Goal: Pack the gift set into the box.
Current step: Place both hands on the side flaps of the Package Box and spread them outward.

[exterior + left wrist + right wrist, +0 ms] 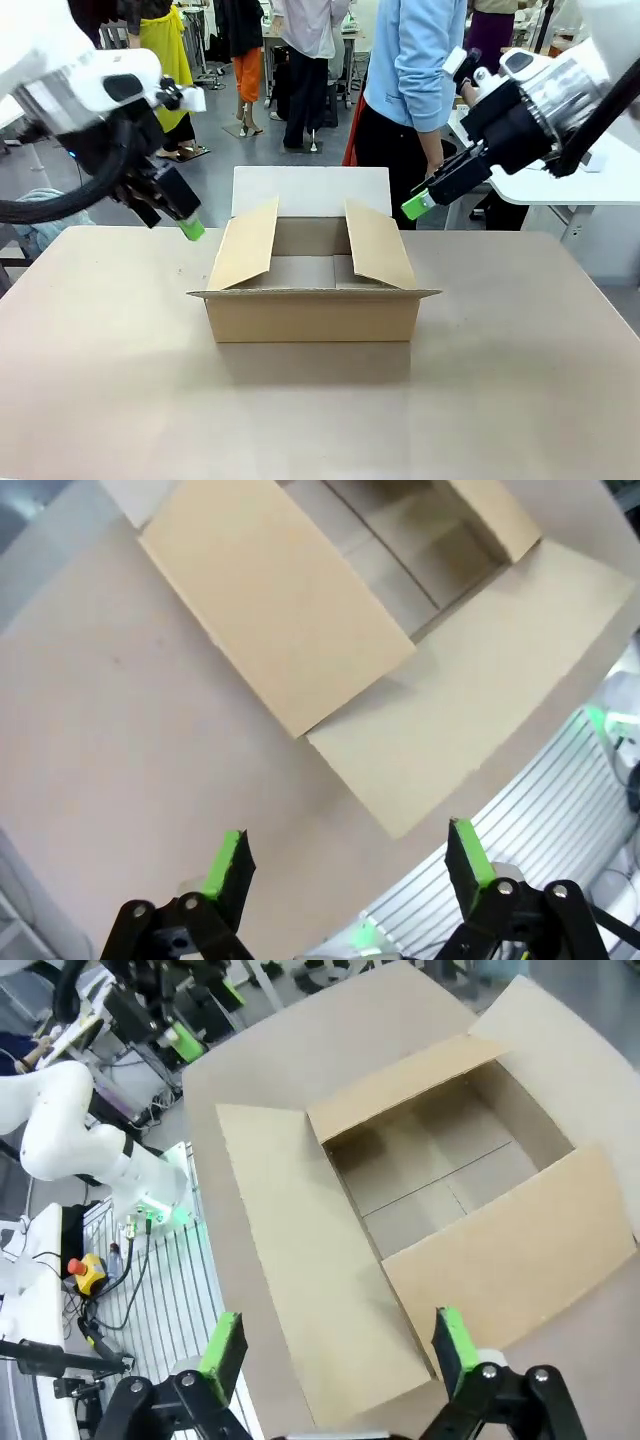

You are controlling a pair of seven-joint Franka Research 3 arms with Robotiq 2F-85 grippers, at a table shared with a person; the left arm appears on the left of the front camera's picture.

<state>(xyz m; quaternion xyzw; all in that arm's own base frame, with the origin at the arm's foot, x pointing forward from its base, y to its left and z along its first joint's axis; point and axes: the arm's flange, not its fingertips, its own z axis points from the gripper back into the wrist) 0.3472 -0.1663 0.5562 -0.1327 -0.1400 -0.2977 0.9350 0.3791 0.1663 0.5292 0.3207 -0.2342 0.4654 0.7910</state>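
The box (312,290) is a brown cardboard carton standing at the middle of the table with all its top flaps open. Its bare cardboard bottom (450,1180) shows in the right wrist view. My left gripper (190,228) hangs in the air above and to the left of the box, fingers open with nothing between them (347,860). My right gripper (415,207) hovers by the box's near right corner, also open and holding nothing (336,1343). The left side flap (275,600) lies to the right of the left gripper. The gift set is out of view.
The tan table top (120,380) stretches wide around the box. A person in a light blue top (415,60) stands at the far side, right of the box. A white table (560,185) stands behind my right arm. Other people stand farther back.
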